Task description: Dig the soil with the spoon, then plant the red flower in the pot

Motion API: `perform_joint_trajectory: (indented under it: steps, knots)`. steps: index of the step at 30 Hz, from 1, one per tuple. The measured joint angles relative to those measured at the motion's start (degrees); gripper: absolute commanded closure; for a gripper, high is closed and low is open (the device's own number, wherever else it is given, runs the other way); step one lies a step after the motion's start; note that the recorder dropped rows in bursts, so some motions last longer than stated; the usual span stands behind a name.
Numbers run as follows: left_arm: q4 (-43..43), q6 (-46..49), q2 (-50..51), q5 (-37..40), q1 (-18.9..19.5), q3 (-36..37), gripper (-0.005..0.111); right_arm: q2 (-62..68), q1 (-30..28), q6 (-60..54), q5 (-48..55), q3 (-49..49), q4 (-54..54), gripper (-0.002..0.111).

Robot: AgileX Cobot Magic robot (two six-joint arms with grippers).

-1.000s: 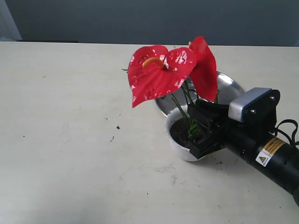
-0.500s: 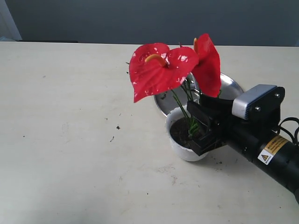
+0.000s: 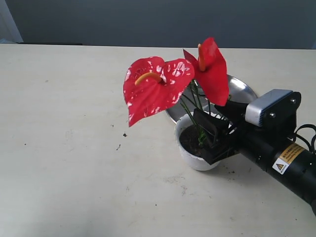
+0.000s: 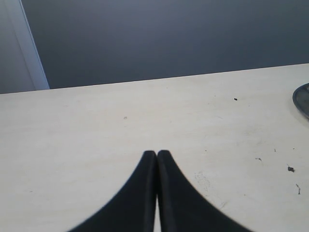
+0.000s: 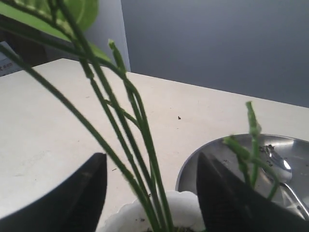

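My right gripper (image 3: 213, 134) reaches in from the lower right, jaws wide around the red flower (image 3: 170, 84) stems standing in the pot (image 3: 193, 157). My left gripper (image 4: 157, 159) hovers pinched closed.

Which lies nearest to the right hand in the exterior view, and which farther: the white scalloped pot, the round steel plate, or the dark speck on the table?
1. White scalloped pot, directly under the right hand.
2. Round steel plate, just behind the pot.
3. Dark speck, out on the table to the pot's left.
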Motion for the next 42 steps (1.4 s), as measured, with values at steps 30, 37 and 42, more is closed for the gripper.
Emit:
perform_joint_trajectory:
  steps: [30, 37, 42]
  knots:
    - [0.0, 0.0, 0.0, 0.0, 0.0, 0.0, 0.106, -51.6, -0.5, -37.1, 53.4, -7.5, 44.1, 0.109]
    - [0.0, 0.0, 0.0, 0.0, 0.0, 0.0, 0.106, -54.1, -0.5, -39.8, 53.5, -7.6, 46.4, 0.109]
    - [0.0, 0.0, 0.0, 0.0, 0.0, 0.0, 0.106, -54.3, -0.5, -40.2, 53.8, -7.6, 46.3, 0.109]
